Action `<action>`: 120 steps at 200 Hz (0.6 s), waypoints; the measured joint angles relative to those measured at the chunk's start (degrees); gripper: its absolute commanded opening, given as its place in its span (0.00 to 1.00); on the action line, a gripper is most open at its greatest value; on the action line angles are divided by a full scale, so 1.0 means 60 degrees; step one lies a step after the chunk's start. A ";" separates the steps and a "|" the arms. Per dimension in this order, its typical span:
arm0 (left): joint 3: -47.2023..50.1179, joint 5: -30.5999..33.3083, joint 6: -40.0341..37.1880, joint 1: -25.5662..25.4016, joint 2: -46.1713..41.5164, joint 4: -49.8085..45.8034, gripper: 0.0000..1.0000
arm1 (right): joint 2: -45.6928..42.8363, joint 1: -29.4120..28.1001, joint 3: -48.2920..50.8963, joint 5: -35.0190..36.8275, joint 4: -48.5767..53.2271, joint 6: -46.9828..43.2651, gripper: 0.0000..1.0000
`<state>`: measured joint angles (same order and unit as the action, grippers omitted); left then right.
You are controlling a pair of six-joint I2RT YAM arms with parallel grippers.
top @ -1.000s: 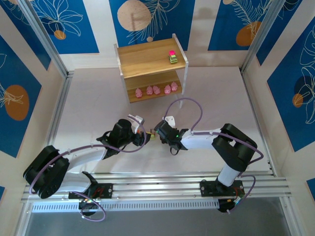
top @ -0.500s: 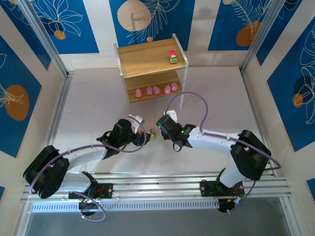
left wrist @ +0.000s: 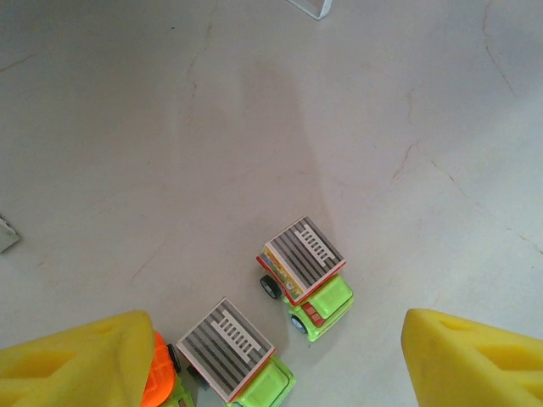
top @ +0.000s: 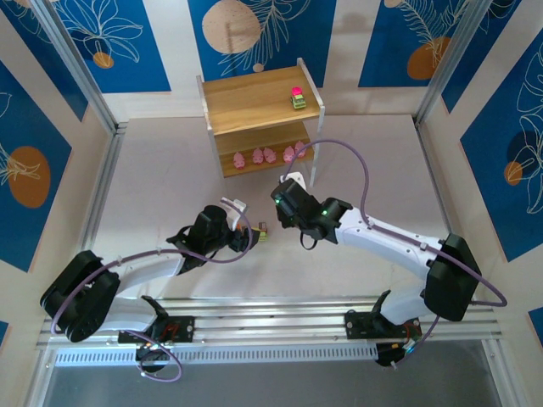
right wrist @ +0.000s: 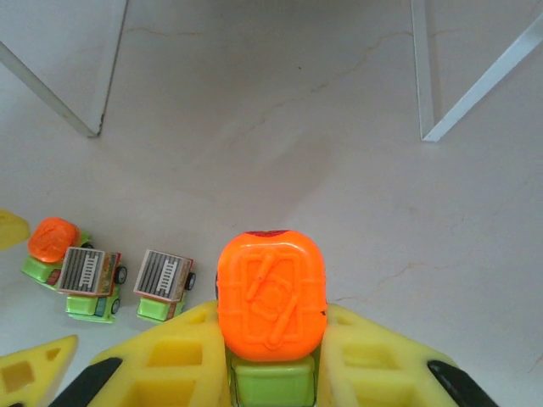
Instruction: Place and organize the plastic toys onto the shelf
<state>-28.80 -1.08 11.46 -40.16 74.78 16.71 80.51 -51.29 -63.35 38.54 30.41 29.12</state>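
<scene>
Right pincer [right wrist: 271, 366] clamped on orange-top toy [right wrist: 271, 292] near shelf [top: 248, 102]; likely light, hard, slick; grip green base sides; left pincer [left wrist: 280, 356] apart

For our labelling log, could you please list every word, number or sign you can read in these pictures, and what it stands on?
No text can be read.
Top of the orange toy in the right claw: raised pattern, no legible letters.
Roofs of the striped trucks: plain bars, no letters.
The wall panels: leaf drawings, no words.
</scene>
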 measured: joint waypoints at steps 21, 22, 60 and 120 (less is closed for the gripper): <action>0.0000 0.0000 0.0000 0.0000 0.0004 0.0000 0.77 | -0.0025 0.0029 -0.0506 0.0000 0.0401 -0.0189 0.19; 0.0000 0.0000 0.0000 0.0000 0.0004 0.0000 0.77 | -0.0025 0.0033 -0.0525 0.0000 0.0415 -0.0197 0.19; 0.0000 0.0000 0.0000 0.0000 0.0004 0.0000 0.77 | -0.0025 0.0200 -0.1676 -0.0025 0.1086 -0.0568 0.19; 0.0000 -0.0007 0.0000 0.0000 0.0015 0.0000 0.76 | -0.0015 0.0707 -0.3286 -0.0222 0.1865 -0.1089 0.19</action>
<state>-28.80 -1.13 11.46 -40.16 74.87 16.71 80.42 -47.05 -83.07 37.21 41.60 22.59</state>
